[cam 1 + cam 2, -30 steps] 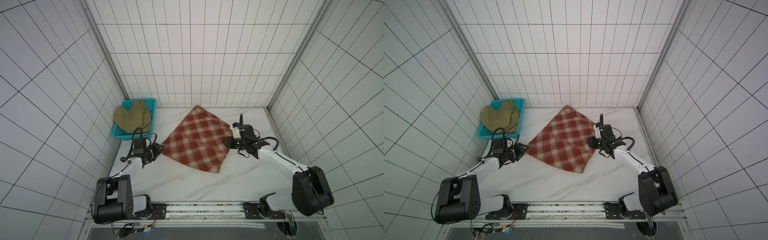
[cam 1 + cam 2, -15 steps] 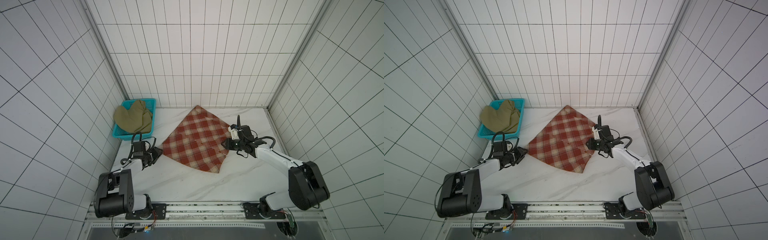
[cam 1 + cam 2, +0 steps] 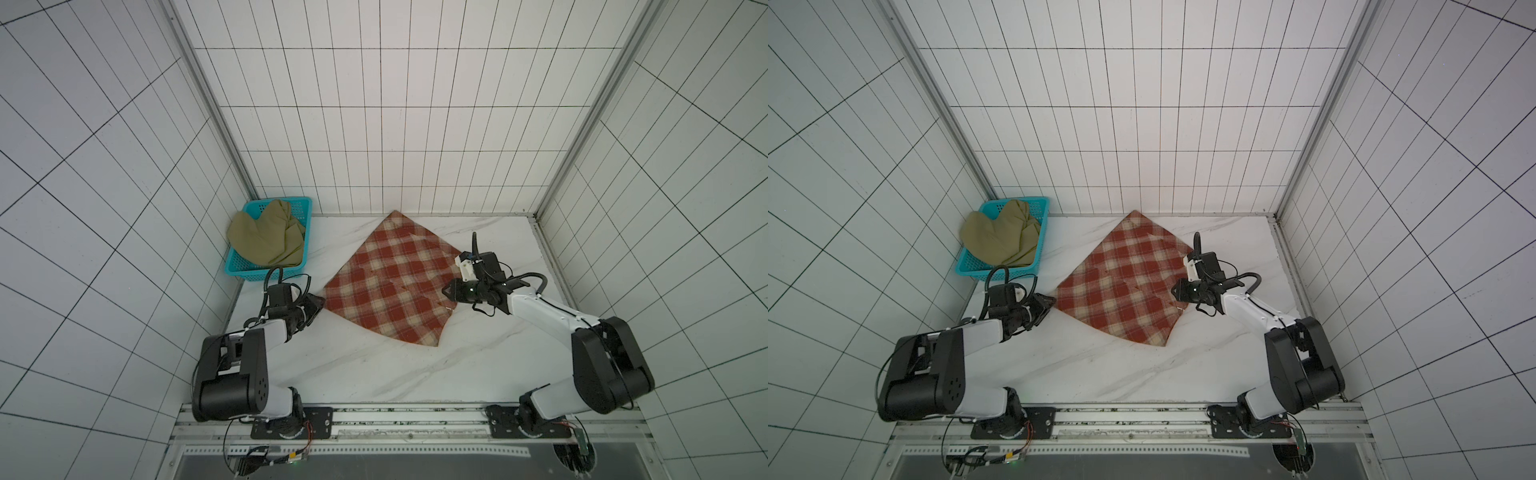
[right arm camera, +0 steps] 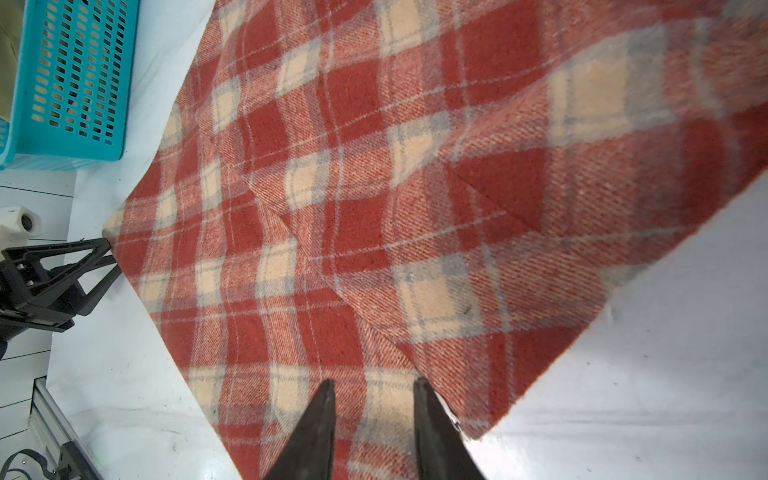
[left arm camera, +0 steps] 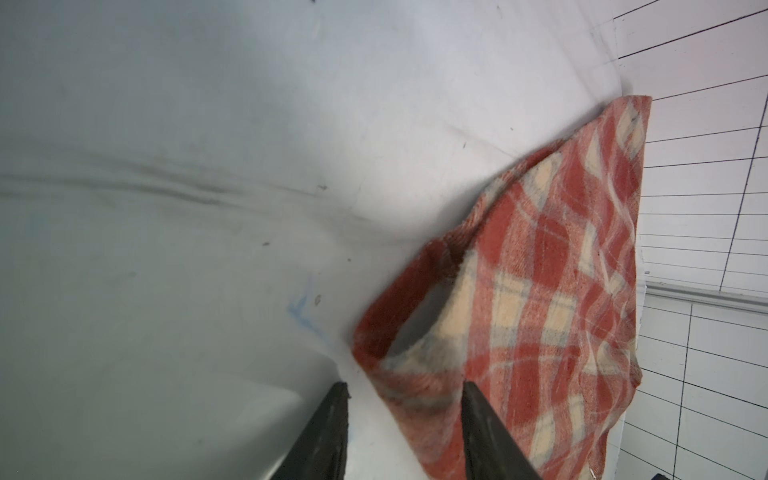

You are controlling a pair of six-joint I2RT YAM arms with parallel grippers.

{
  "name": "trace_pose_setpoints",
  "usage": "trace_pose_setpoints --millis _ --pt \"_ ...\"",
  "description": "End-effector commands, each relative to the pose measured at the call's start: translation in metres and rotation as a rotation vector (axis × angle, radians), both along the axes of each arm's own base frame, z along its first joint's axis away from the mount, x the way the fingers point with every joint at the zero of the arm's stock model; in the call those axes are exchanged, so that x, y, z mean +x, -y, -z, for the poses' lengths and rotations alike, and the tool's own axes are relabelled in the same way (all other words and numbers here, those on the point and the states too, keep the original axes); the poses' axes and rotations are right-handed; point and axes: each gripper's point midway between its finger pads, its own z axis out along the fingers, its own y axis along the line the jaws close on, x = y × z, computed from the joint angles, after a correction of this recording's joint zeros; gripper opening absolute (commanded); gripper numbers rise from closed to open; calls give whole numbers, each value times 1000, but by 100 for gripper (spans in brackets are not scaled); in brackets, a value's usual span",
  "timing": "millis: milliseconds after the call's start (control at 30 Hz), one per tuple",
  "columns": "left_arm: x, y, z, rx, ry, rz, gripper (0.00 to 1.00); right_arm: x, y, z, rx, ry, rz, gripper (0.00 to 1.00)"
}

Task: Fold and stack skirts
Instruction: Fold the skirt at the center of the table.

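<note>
Two skirts logged: plaid skirt (image 3: 390, 286) spread flat at frame centre on table (image 3: 374, 374); khaki skirt (image 3: 266, 241) heaped in basket (image 3: 249, 272), upper left.

Step, as judged: taking hold of plaid for first fold.

Left gripper (image 5: 403, 386): jaws apart, straddling a corner, not pinched.

Right gripper (image 4: 374, 382): narrowly parted over opposite edge, nothing visibly held.

Next, probably: pinch both points, lift together, fold across.
</note>
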Motion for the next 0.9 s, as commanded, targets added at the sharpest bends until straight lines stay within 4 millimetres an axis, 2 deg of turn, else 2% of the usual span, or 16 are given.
trace_pose_setpoints --millis 0,200,367,400,600,767,867 --pt "7 -7 7 14 -1 -30 43 16 -9 -26 11 51 -18 33" --pt "11 -7 12 13 -10 -28 30 15 -9 -21 -5 41 -10 32" --pt "14 -7 7 20 9 -21 2 6 -13 -19 -16 40 -27 32" --pt "14 -7 5 18 14 -18 0 2 -15 -19 -24 41 -39 32" --pt "16 -2 -7 9 52 10 0 -29 -28 -18 -197 105 -154 37" --pt "17 0 -14 9 68 31 0 -63 -54 -24 -281 211 -290 46" --pt "18 2 -18 6 72 42 0 -87 -66 -13 -358 226 -384 46"
